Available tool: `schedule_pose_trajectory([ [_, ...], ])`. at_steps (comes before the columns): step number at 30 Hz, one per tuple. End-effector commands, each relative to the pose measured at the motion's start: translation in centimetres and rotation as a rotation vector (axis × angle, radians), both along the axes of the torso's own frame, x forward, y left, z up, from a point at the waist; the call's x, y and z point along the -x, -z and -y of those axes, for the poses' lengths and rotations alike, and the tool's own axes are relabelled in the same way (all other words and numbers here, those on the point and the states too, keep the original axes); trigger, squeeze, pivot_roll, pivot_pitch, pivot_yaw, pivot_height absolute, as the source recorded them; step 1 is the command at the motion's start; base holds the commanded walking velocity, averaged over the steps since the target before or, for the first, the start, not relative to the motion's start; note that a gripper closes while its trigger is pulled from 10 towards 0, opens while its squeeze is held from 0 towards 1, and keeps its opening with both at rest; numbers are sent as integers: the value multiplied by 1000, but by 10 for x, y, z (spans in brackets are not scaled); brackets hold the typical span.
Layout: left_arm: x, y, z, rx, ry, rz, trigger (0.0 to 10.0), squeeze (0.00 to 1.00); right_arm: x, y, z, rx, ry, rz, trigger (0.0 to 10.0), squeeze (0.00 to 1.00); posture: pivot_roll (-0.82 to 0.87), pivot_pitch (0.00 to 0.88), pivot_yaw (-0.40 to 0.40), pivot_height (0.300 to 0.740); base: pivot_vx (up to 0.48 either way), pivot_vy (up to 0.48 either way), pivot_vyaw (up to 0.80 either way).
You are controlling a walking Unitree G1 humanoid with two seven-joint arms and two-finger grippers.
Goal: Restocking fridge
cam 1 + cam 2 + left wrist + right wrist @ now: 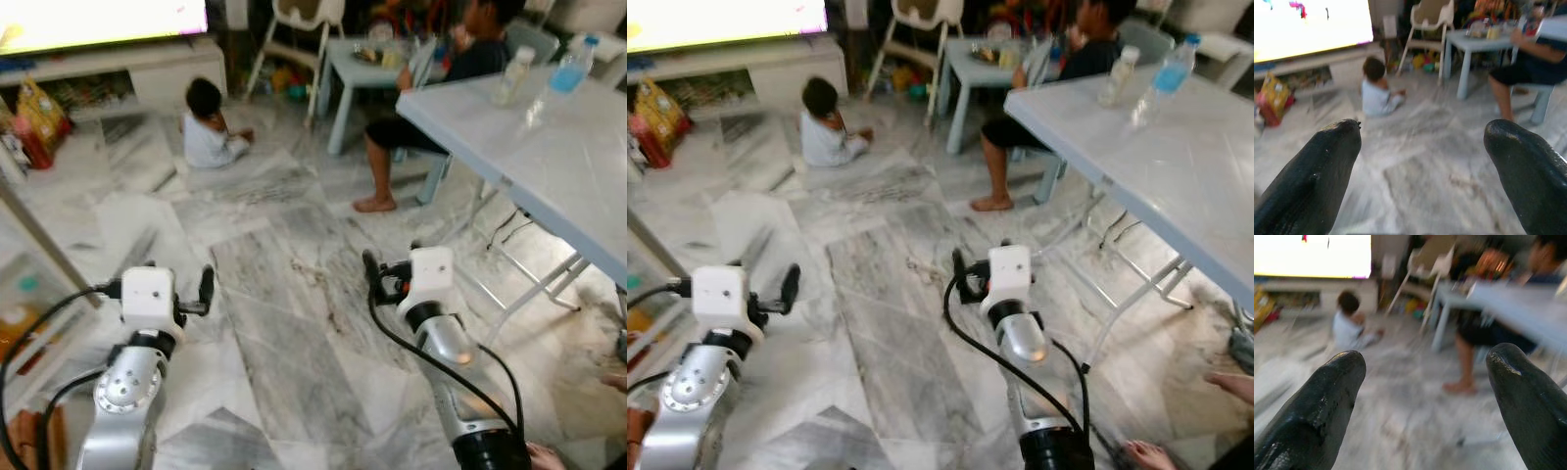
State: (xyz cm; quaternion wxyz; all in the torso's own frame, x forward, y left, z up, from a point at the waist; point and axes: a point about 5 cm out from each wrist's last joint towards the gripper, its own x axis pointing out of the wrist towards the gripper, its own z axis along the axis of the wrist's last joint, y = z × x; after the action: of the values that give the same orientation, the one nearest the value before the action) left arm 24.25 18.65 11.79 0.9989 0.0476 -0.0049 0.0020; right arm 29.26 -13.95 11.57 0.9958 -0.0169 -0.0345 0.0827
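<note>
Two bottles stand on the white folding table (549, 166) at the right: a pale, milky one (513, 73) and a clear one with a blue label (571, 67). Both of my arms are held at about table-top height over the marble floor, well short of the table. My left gripper (1422, 142) is open with nothing between its black fingers (1317, 176). My right gripper (1425, 377) is open too and holds nothing; it hangs near the table's front left corner (392, 259). At the far left edge a clear shelf (24, 313) holds a few blurred items.
A small child (208, 127) sits on the floor ahead. A person (441, 98) sits on a stool at a low blue table (358, 73). A lit TV (98, 20) on a white cabinet and a high chair (299, 29) line the back. A person's foot (549, 455) shows at lower right.
</note>
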Motion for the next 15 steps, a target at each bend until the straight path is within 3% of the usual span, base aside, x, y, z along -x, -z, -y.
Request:
schedule_pose_trajectory([
  [1, -2, -5, 6, 16, 16, 22, 10000, 0, 1, -5, 11, 8, 37, 21, 10000, 0, 99, 49, -57, 740, 480, 0, 0],
  [5, -8, -10, 7, 24, 28, 40, 10000, 0, -1, -14, 12, -7, 46, 44, 10000, 0, 91, 37, -58, 740, 480, 0, 0],
  [12, -12, -14, 9, 64, 18, 75, 10000, 0, 2, -16, 6, -11, 5, 55, 10000, 0, 86, 19, -62, 740, 480, 0, -800],
  [15, -9, -10, 8, 52, 12, 62, 10000, 0, 6, -16, 8, -12, 14, 56, 10000, 0, 84, 12, -61, 740, 472, 0, -133],
])
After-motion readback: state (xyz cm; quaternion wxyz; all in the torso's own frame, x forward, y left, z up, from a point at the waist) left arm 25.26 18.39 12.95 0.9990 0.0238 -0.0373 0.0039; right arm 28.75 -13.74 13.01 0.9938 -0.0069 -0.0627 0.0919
